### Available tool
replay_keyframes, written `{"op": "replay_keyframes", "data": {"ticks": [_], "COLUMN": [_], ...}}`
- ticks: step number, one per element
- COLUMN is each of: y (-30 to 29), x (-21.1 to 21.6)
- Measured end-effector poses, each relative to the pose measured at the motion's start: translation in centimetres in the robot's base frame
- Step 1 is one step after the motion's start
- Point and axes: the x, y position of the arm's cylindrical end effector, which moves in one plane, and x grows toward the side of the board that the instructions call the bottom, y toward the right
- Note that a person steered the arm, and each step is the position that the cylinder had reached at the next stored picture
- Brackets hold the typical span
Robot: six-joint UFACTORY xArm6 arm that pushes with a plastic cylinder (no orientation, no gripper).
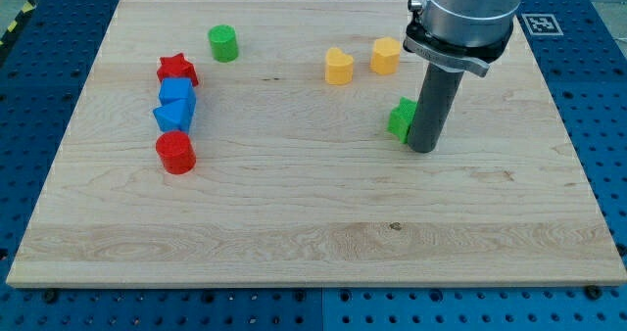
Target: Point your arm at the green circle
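My tip (422, 149) is resting on the wooden board (313, 233), toward the view's right side. It is only a plain rod: it has nothing that opens or closes, and it is holding nothing. It is touching, or almost touching, a green block (400, 118) that is sitting just at the view's left of the tip. The rod is hiding a part of this block, so I cannot tell its shape for sure.

The green circle (223, 43), the thing I am asked to point at, is standing well apart from my tip, far toward the view's left and near the top edge of the board. So I am judging that the pointing is not yet done, and the tip is needing a long travel to the upper left. The way between is looking free only beyond the green block, if I am passing below the yellow blocks.

Going outward from the tip, I am counting: one green block beside me; two yellow blocks, one (385, 55) above the tip and one (338, 66) above and to the left; then the green circle; and at the far left a column of four blocks packed close together, namely one red star (177, 71), two blue blocks (177, 92) (174, 115) and one red circle (176, 153). In total I am counting eight blocks: two green, two yellow, two red, two blue.
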Motion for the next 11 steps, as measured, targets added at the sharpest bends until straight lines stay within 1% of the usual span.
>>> {"op": "replay_keyframes", "data": {"ticks": [2,3,4,5,6,7,8,9,11], "y": [0.0,0.0,-1.0,-6.0,-12.7,-19.1,-23.0,-25.4,-28.3], "x": [-2.5,-2.2,-0.2,-1.2,-4.8,-7.1,-10.0,-13.3,-16.6]}}
